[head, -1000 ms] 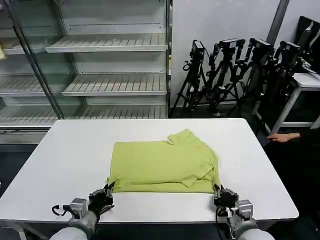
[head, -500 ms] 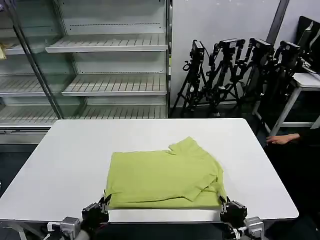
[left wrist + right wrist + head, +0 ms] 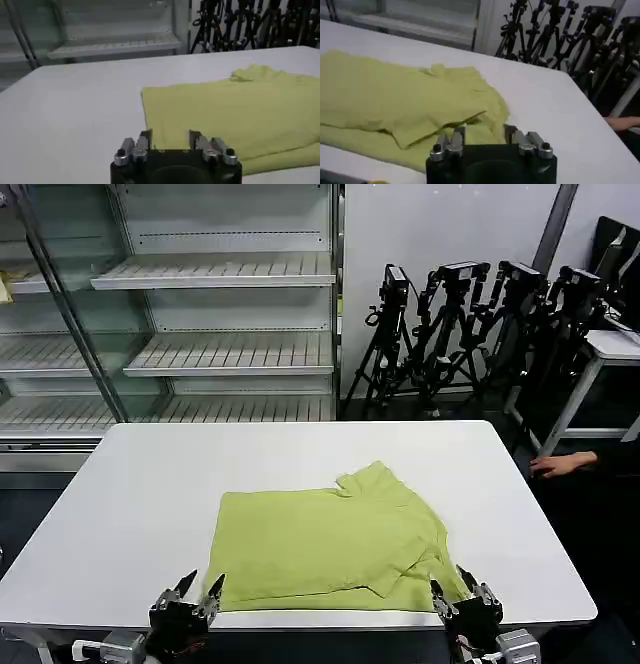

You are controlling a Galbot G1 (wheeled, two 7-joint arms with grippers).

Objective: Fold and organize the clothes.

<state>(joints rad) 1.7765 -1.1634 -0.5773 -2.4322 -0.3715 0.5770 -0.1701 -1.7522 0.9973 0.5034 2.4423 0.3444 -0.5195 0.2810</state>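
Lime-green T-shirt (image 3: 330, 544) lies half-folded on the worktop (image 3: 130, 504), near hem at six o'clock for regripping. My left hand (image 3: 187, 596) and right hand (image 3: 463, 596) hover spread open, empty, at its near corners.

A white rectangular table (image 3: 130, 504) with a smooth, plain top carries a single garment, a lime yellow-green T-shirt (image 3: 325, 539). The T-shirt lies flat, folded into a rough rectangle, in the near half of the table, slightly toward the robot's right. Its near edge runs along the table's front edge, just short of it. One sleeve is folded over the body on the right side, and the other sticks out at the far edge, pointing toward the back of the table. The visible side of the fabric is plain. Bare white surface surrounds the garment on the left, the right and the far side.
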